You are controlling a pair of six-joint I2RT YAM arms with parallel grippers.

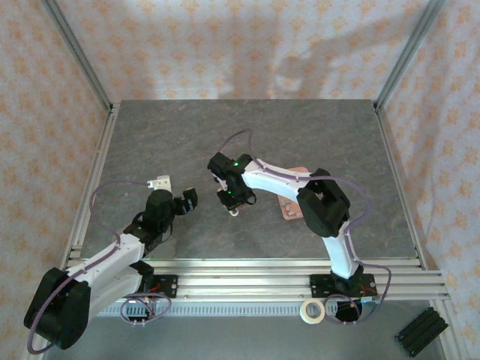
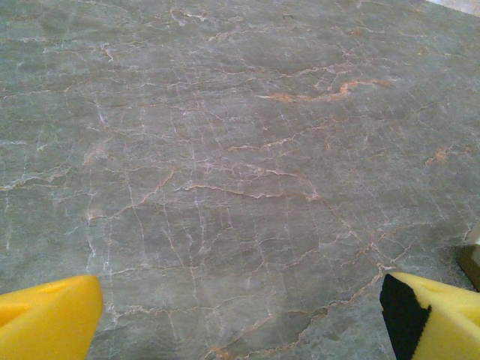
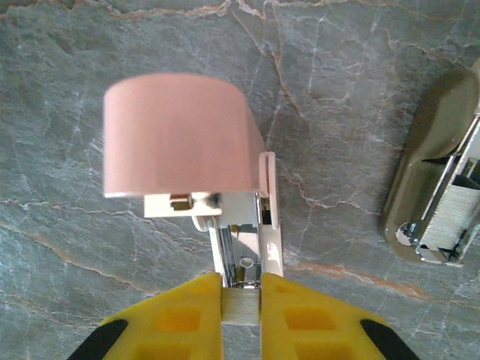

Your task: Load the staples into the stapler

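Note:
My right gripper (image 3: 241, 289) is shut on a short silvery strip of staples (image 3: 241, 313), pinched between its yellow fingers (image 3: 172, 322). Just ahead of it stands the pink mini stapler (image 3: 180, 135), its lid swung up and its metal channel (image 3: 238, 251) bare. The strip sits at the near end of that channel. From above, the right gripper (image 1: 236, 199) hovers at the table's middle. My left gripper (image 1: 187, 201) waits open to its left, its yellow fingers (image 2: 45, 319) wide apart over bare marble and holding nothing.
An olive-gold mini stapler (image 3: 427, 150) lies open to the right of the pink one, staples showing inside. A salmon-pink tray (image 1: 291, 204) sits under the right arm. A small white camera sits mounted on the left gripper. A tape roll (image 1: 313, 310) rests off the table's front.

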